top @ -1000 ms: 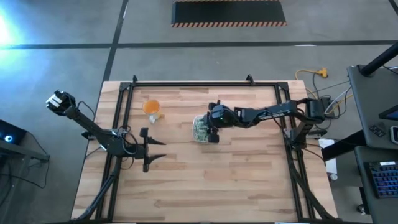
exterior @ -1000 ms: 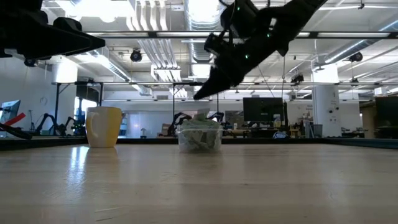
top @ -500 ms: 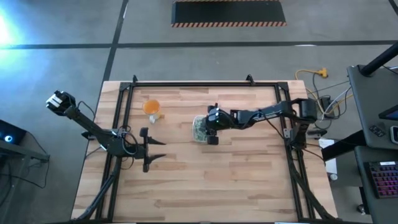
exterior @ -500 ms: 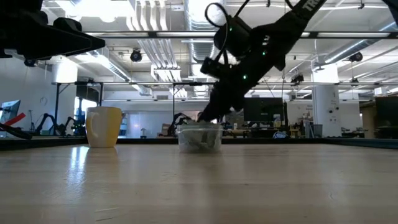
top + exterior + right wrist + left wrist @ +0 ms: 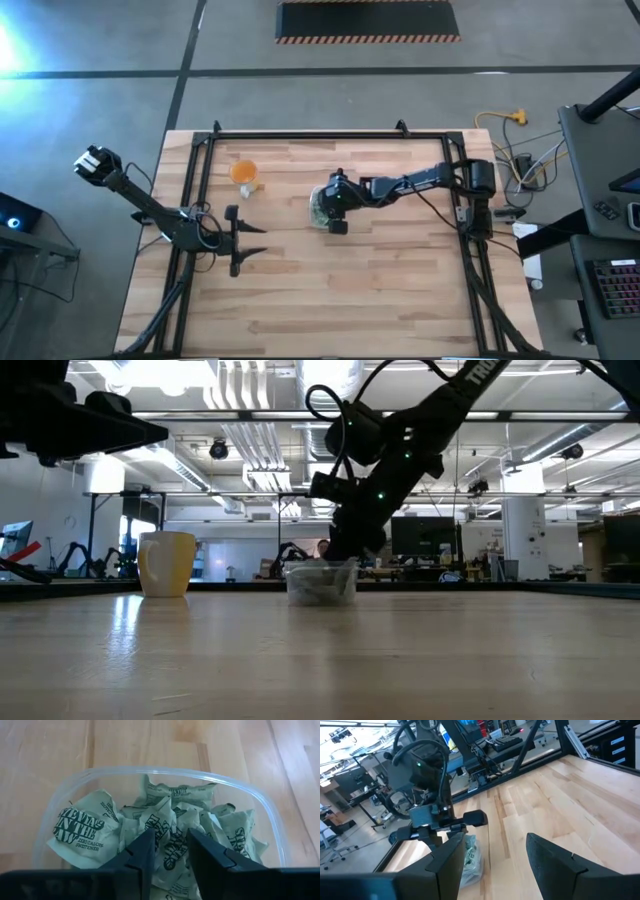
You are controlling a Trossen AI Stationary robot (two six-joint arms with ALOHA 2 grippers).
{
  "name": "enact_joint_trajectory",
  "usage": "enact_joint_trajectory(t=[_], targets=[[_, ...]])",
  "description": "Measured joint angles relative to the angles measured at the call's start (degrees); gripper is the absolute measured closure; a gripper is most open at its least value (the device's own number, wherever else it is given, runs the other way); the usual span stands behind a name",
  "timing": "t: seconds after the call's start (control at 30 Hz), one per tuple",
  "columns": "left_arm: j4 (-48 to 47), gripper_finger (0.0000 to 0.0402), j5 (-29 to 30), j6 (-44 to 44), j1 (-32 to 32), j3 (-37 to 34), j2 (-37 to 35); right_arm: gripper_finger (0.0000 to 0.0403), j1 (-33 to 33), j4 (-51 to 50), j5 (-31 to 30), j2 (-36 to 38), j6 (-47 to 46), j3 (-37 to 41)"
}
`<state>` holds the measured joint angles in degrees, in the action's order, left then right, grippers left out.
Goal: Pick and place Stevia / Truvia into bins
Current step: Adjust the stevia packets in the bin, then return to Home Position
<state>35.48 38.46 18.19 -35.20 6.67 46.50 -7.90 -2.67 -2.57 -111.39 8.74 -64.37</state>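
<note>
The clear bin [image 5: 250,790] stands on the wooden table near its middle [image 5: 318,210] and holds several pale green Stevia sachets [image 5: 80,830], lying crumpled in a heap. My right gripper [image 5: 170,840] reaches down into the bin [image 5: 320,585] from the table's right side, its fingers part open over the heap's middle. My left gripper [image 5: 490,855] waits open and level above the table's left part [image 5: 245,243], with nothing between its fingers. My right gripper has no sachet pinched between its two fingertips. The fingers [image 5: 145,855] slant down into the bin from the table's right side.
An orange cup [image 5: 244,172] stands on the table at the far left, left of the bin [image 5: 166,563]. A black frame [image 5: 320,134] runs round the table's far and side edges. Bare wood lies in front of the bin toward the near edge.
My right gripper has come down from above the bin into it, tipping more steeply downward. The bin has stayed in place.
</note>
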Motion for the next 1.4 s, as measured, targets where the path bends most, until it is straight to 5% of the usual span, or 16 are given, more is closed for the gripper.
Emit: enact_joint_trajectory(t=[0.43, 0.8, 0.9, 1.03, 1.1, 1.27, 1.4], targets=[[0.02, 0.0207, 0.12, -0.41, 0.0, -0.39, -0.02, 0.0197, -0.04, -3.55, 0.04, 1.12, -1.26, -2.38], [0.05, 0.0207, 1.88, -1.33, 0.02, -0.38, -0.03, 0.0188, 0.13, -8.35, -0.2, 6.79, -0.85, -2.66], [1.1, 0.0207, 7.92, -1.31, 0.02, 0.01, -0.16, 0.0188, 0.18, -8.26, 0.11, 9.01, -1.03, -2.68], [13.24, 0.0207, 32.01, -2.47, 0.49, -0.02, -0.95, 0.0188, 0.71, -8.07, 4.85, 12.99, -0.16, -2.37], [17.96, 0.0207, 36.33, -4.17, 0.49, -0.59, -1.34, 0.0188, 1.02, -8.28, 8.47, 15.53, 2.99, -1.8], [18.65, 0.0207, 11.03, 3.63, 3.2, -0.56, -4.29, 0.0188, 1.3, -6.64, 10.68, 21.49, 5.42, 0.68], [17.46, 0.0207, 8.38, 4.24, 9.45, -0.56, -6.33, 0.0189, 1.27, -2.58, 10.56, 26.75, 6.88, 5.06]])
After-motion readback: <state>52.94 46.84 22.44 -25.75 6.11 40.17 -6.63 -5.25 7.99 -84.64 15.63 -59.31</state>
